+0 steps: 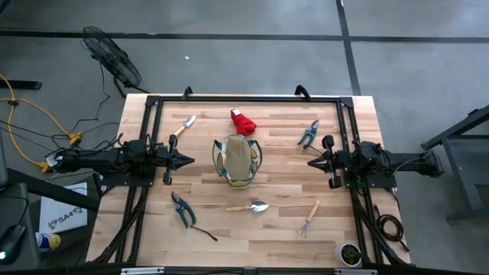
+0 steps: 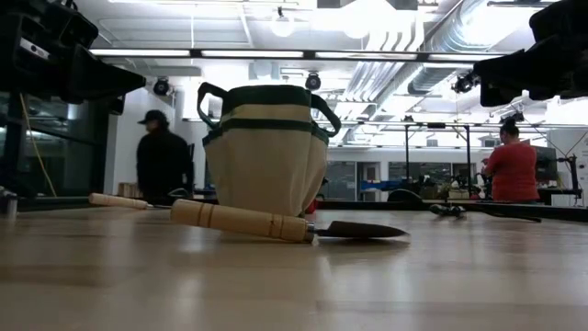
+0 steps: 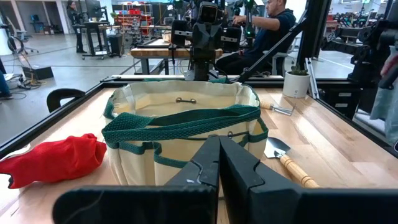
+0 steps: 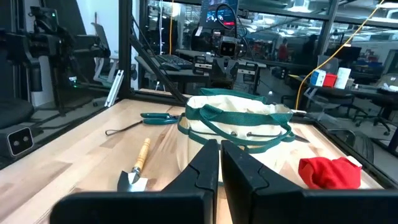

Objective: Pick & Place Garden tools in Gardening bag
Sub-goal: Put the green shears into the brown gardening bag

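Note:
The tan gardening bag with green trim stands upright on its base at the table's middle, its mouth open. Around it the garden tools lie flat: a red glove just beyond it, a trowel far left, shears far right, dark-handled shears near left, a wooden-handled trowel in front, and a hand rake near right. My left gripper hovers left of the bag, shut and empty. To the bag's right my right gripper points at it, also shut and empty.
A small potted plant stands at the near right corner. Black frame rails run along the table's edges. A thin dark strap trails from the near-left shears. People stand in the room behind the table.

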Available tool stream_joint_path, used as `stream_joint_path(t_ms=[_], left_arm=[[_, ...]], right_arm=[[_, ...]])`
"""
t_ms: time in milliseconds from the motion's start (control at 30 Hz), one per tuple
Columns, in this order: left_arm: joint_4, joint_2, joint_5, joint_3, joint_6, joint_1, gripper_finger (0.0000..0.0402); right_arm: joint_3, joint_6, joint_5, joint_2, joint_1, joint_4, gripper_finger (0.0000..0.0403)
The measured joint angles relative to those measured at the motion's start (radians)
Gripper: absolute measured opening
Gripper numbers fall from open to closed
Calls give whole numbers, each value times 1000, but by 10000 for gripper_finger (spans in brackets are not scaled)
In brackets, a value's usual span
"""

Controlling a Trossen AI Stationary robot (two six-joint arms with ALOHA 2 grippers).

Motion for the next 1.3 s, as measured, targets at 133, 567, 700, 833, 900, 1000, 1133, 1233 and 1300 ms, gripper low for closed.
stream_joint_path(t_ms=[133,567,700,833,900,1000,1133,1233,1300], left_arm=[[0,0,0,0,0,0,1],[0,0,0,0,0,0,1],[0,0,0,0,0,0,1],[0,0,0,0,0,0,1],[0,0,0,0,0,0,1],[0,0,0,0,0,0,1],[0,0,0,0,0,0,1],[0,0,0,0,0,0,1],[0,0,0,0,0,0,1]], right_arm=[[0,1,0,0,0,1,11],[0,714,268,1,0,64,11],[4,838,340,26,0,43,11],[47,835,392,84,1,19,5],[73,835,436,126,1,21,4],[114,837,490,202,1,5,3],[197,888,527,311,0,-114,3],[278,961,535,381,-8,-252,3],[331,1028,531,420,-28,-360,3]])
